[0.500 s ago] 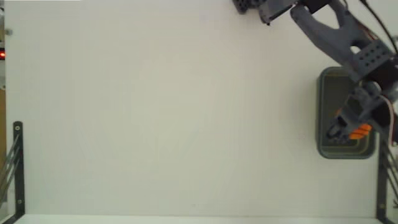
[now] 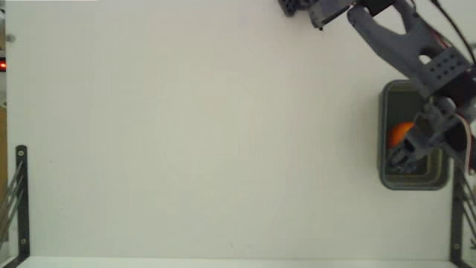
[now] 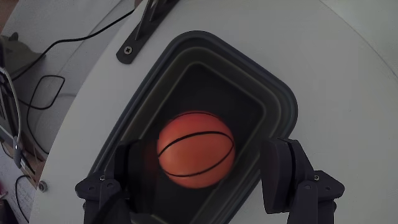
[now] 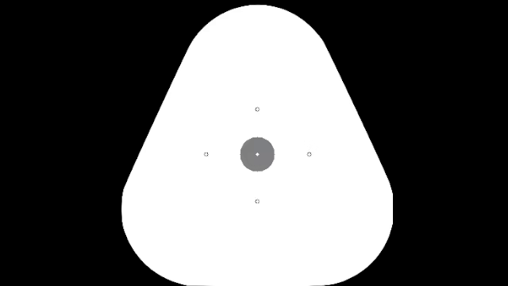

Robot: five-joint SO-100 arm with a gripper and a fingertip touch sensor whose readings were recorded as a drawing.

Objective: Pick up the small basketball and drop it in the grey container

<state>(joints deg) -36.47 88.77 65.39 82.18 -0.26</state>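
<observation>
The small basketball [image 2: 400,132], orange with black seams, lies free inside the grey container [image 2: 416,182] at the right of the fixed view. It is in the tub's left part, half hidden by the arm. My gripper [image 2: 407,155] hangs over the tub. In the wrist view the basketball [image 3: 196,149] looks slightly blurred below the spread fingers [image 3: 281,171], over the dark floor of the container [image 3: 273,87]. The gripper [image 3: 204,148] is open, with a clear gap between the ball and the right finger.
The white table stretches wide to the left of the tub. Black metal brackets stand at the left edge [image 2: 21,201] and the right edge [image 2: 457,216]. The arm's base [image 2: 297,7] is at the top. Cables [image 3: 37,81] lie beyond the table edge in the wrist view.
The ball was held at the gripper's tip over the tub's lower part; now it has left the fingers and sits further up and left inside the tub. The arm has barely moved.
</observation>
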